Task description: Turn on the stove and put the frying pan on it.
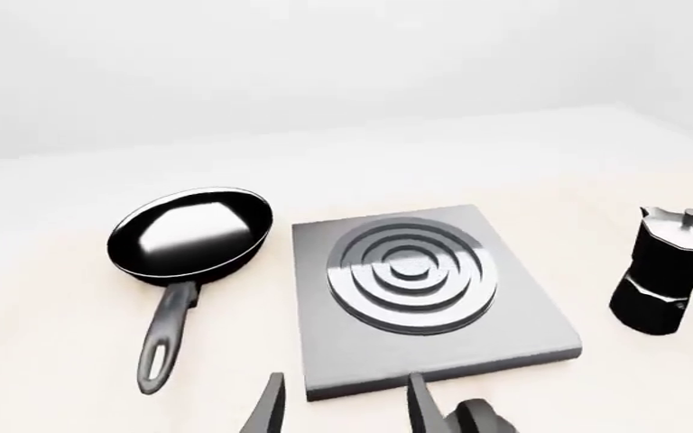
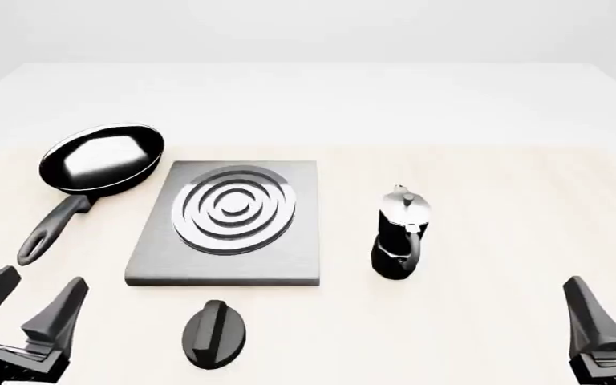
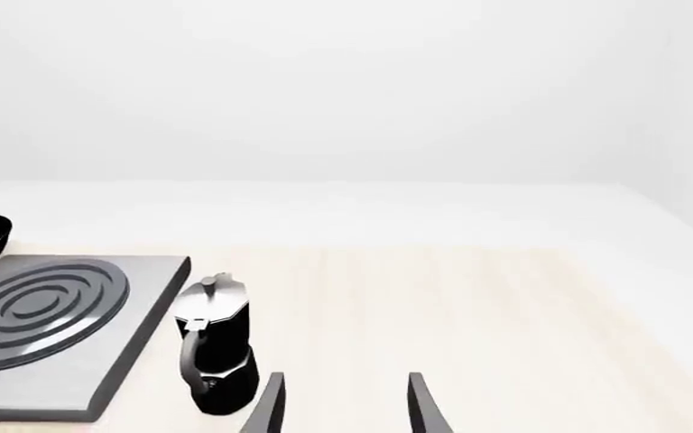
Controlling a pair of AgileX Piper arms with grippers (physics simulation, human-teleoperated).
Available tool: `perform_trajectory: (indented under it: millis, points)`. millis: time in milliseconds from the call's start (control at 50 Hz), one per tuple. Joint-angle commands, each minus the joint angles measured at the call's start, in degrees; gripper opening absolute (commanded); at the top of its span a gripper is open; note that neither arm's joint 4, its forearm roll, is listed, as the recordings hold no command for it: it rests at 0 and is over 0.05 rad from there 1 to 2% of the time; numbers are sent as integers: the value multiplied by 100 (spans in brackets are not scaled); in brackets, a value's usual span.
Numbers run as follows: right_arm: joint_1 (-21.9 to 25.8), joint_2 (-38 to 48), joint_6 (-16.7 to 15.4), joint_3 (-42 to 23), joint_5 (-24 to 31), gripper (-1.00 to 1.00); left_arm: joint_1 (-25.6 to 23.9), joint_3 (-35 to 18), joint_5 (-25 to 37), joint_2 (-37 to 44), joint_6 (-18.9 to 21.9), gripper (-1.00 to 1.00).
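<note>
Both grippers sat at the near table edge in the front view: left gripper [image 2: 30, 309] at the near-left corner, right gripper [image 2: 613, 313] at the near-right. Fingers on each were spread apart with nothing between them; the wrist views confirmed this, showing only air between the tips of each pair.

Knob [image 2: 216, 334] lay just ahead of the grippers' line, near the stove's front edge but apart from it, closer to the left arm. Stove [image 2: 228, 224] sat flat mid-table, burner rings bare. Pan [image 2: 103, 158] rested on the table beside the stove's far-left corner, upright, bowl empty, handle [image 2: 55, 228] running back toward the left gripper. Moka pot [image 2: 403, 234] stood right of the stove, well apart from pan and knob.

Handling judgement: pan looked rigid, metal, moderately heavy at the bowl end, so a grip far out on the handle would let it droop or twist. Glossy inside suggested a slick rim, poor for pinching. Best hold was probably across the handle, near the bowl, fingers closing on its two sides. Handle looked narrow enough for the open jaws. Knob was low and domed with a raised ridge; the ridge seemed the place to pinch for turning.
</note>
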Motion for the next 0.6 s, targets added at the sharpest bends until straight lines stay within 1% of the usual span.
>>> perform_trajectory:
  millis: [20, 40, 60, 80, 140, 200, 220, 240, 260, 300, 320, 340, 360, 400, 440, 500, 520, 560, 580, 600]
  points:
    - [40, -4, -2, 0, 19, 100, -776, -380, 481, 581, -4, 100]
    - [46, -4, 7, 0, 24, 100, -888, -450, 545, 660, -116, 100]
    - [46, -4, 7, 0, 24, 100, -888, -452, 546, 661, -117, 100]
    - [51, -5, 4, 2, 25, 100, -914, -501, 592, 702, -212, 100]
    - [69, -5, -12, 9, 35, 100, -1117, -587, 646, 940, -257, 100]
    - [82, -6, -15, 12, 45, 100, -1222, -636, 651, 1187, -196, 100]
    - [87, -6, -8, 12, 49, 100, -1331, -648, 657, 1313, -197, 100]
    - [87, -6, -8, 12, 49, 100, -1331, -649, 654, 1316, -197, 100]
    - [90, -6, -14, 13, 49, 100, -1412, -704, 733, 1317, -304, 100]
    - [85, -6, 5, 12, 57, 100, -1465, -724, 758, 1385, -264, 100]
    - [87, -6, 10, 14, 55, 100, -1504, -729, 747, 1539, -373, 100]
    - [88, -6, 11, 16, 56, 100, -1585, -747, 793, 1490, -421, 100]
    - [97, -6, 25, 19, 61, 100, -1628, -750, 823, 1488, -321, 100]
    - [107, -6, 25, 20, 63, 100, -1661, -743, 819, 1508, -359, 100]
    - [119, -6, 37, 20, 66, 100, -1727, -672, 700, 1672, -351, 100]
    - [132, -6, 42, 20, 65, 100, -1865, -586, 535, 1911, -514, 100]
    - [139, -6, 35, 20, 63, 100, -1908, -546, 463, 1999, -444, 100]
    - [142, -6, 40, 20, 63, 100, -1972, -475, 316, 2157, -483, 100]
    - [142, -6, 41, 19, 59, 100, -2001, -448, 200, 2326, -614, 100]
    - [144, -6, 72, 18, 61, 100, -2093, -297, -271, 2802, -580, 100]
